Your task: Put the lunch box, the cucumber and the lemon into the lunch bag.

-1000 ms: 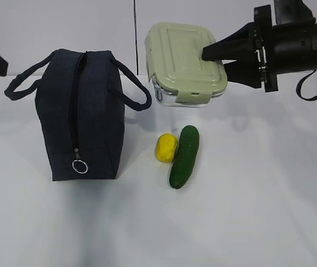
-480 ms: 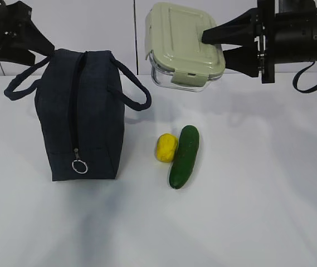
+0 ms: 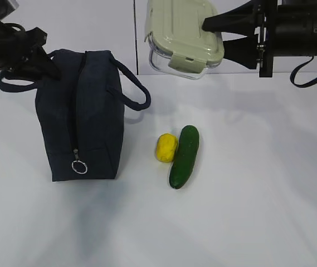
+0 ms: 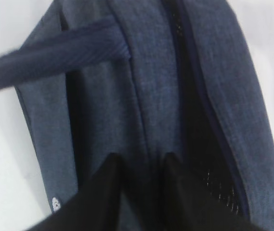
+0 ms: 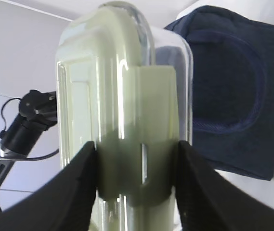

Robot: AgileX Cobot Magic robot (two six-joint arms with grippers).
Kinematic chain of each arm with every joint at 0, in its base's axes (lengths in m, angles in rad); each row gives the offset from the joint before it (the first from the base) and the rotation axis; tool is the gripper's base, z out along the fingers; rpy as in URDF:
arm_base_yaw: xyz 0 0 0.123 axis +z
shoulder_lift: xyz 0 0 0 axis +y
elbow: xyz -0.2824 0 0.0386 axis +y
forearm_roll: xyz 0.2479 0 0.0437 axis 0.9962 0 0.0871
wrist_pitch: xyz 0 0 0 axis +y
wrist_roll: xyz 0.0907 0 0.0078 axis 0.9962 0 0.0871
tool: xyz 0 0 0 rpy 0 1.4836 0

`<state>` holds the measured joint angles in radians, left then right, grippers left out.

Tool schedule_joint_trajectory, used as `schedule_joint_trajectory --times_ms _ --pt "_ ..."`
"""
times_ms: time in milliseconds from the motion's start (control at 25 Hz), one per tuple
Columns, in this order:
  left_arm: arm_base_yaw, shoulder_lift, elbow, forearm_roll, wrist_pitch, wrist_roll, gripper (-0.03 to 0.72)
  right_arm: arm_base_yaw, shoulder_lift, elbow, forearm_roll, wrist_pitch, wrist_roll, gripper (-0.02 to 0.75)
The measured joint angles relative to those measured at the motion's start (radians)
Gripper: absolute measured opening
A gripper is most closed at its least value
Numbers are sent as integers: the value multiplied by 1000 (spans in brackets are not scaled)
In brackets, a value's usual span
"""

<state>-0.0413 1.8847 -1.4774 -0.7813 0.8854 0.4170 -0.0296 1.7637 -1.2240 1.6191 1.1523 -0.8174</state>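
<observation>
Since lifted higher, lunch box (image 3: 183,38) above table (image 3: 247,194)

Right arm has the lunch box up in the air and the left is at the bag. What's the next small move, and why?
Probably have the left gripper close on the fabric beside the zipper and pull the lunch bag mouth wider. Its fingers straddle a fold there, and the opening looks a narrow slit, too tight for the lunch box that the right gripper holds aloft.
</observation>
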Motion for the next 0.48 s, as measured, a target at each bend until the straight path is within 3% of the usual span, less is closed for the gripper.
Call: schedule_joint_trajectory --times_ms 160,480 --pt "0 6 0 -10 32 26 31 14 0 0 36 -4 -4 354" --pt "-32 8 0 -115 119 90 -5 107 0 0 53 -22 -24 353"
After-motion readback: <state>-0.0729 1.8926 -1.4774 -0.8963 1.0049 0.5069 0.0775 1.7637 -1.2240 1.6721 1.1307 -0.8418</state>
